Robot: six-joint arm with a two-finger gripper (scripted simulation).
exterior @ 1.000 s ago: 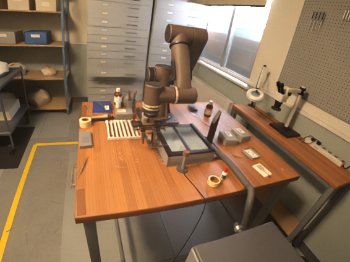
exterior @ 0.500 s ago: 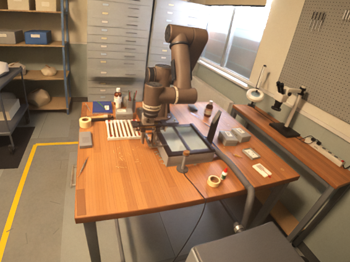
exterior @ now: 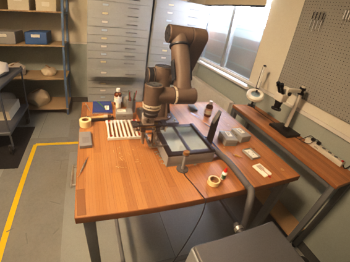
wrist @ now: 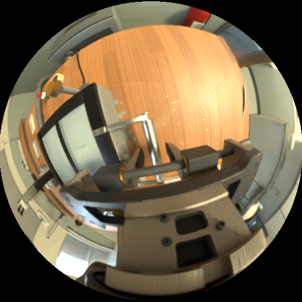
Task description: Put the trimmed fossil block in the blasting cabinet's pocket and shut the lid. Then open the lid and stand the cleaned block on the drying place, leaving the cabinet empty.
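The fossil block is not visible; the blasting cabinet (exterior: 185, 143) sits mid-table with its glass lid (wrist: 70, 139) lying closed over the pocket, so whatever is inside is hidden. A metal handle (wrist: 150, 142) sticks out from the lid's left edge, and my gripper (wrist: 154, 154) hangs at that edge with its open fingers on either side of the handle bar, holding nothing. The white slatted drying rack (exterior: 122, 129) lies on the table just left of the cabinet and stands empty.
Behind the table stand grey drawer cabinets and a shelf with boxes. A bottle (exterior: 117, 97) and pen cup sit at the rear edge. Tape rolls (exterior: 213, 181), small grey boxes (exterior: 234, 136), a post (exterior: 183, 160) and the hose surround the cabinet.
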